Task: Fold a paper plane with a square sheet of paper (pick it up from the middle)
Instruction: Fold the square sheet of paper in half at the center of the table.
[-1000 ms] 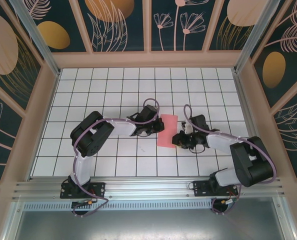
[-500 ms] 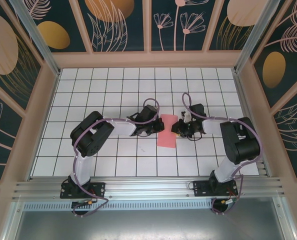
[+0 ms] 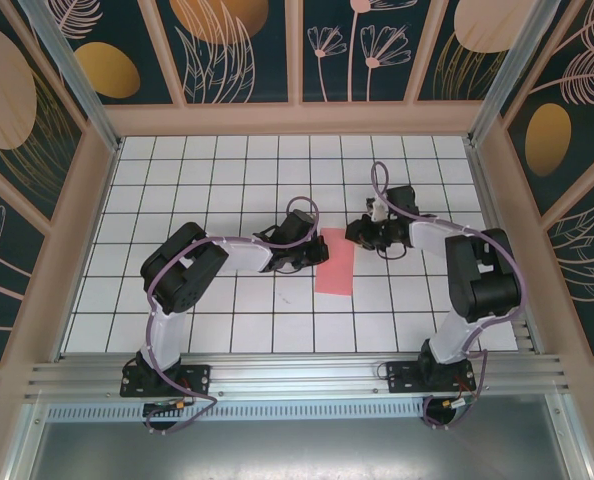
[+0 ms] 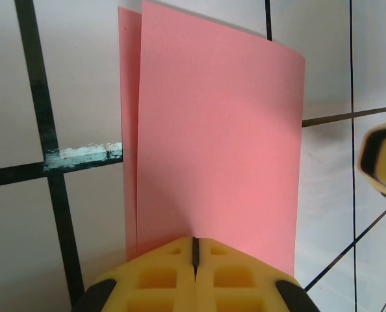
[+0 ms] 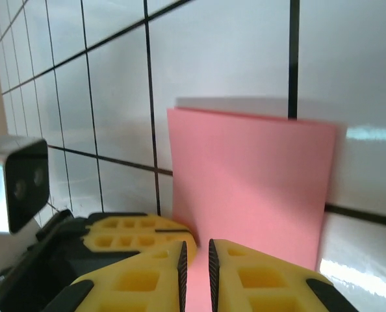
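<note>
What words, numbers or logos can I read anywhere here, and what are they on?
No text can be read anywhere.
The pink paper is plain.
The yellow fingers bear no marks.
The wall panels carry plant drawings, no lettering.
The tiled table has grid lines, no writing.

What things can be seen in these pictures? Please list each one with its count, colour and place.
paper: one, pink, folded in two layers, flat at the table's centre, between the grippers.
table: one, white with black grid lines.
wall panels: several, dark teal with flower patterns, around the table.
rail: one, silver, along the near edge.
left arm: one, black and white, left side.
right arm: one, black and white, right side.
left gripper: one, yellow fingers, shut on the paper's left edge.
right gripper: one, yellow fingers nearly together, at the paper's far end; grip unclear.
</note>
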{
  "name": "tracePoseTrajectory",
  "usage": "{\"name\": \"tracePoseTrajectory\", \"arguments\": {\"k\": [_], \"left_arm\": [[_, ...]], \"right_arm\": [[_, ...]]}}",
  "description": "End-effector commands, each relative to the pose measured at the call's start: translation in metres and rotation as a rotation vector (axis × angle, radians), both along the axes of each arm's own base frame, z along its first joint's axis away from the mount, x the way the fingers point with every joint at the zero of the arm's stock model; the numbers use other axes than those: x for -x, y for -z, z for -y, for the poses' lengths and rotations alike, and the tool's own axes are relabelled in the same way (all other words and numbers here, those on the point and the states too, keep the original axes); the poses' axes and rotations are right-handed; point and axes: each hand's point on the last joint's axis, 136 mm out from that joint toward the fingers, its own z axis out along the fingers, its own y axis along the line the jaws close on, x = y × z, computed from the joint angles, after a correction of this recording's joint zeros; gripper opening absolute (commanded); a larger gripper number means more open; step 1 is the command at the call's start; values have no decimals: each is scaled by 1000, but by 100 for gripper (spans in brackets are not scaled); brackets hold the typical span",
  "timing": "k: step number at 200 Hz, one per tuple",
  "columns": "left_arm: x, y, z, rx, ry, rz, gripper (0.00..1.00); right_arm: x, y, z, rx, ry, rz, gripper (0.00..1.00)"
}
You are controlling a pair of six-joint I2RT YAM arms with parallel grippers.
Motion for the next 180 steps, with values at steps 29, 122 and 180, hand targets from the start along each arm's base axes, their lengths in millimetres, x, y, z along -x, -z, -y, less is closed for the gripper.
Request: {"name": "tracePoseTrajectory", "arguments": {"k": [29,122,180], "left_arm": [[33,58,-36,-191,7,-139,3],[33,58,-37,-192,5,-138,3],[33,57,-38,-192,4,-136,2]], "right_arm": [[1,44,4,9,-4,-95,19],[-34,15,7,3,6,-34,19],[-34,47,8,19,18,-95,19]]}}
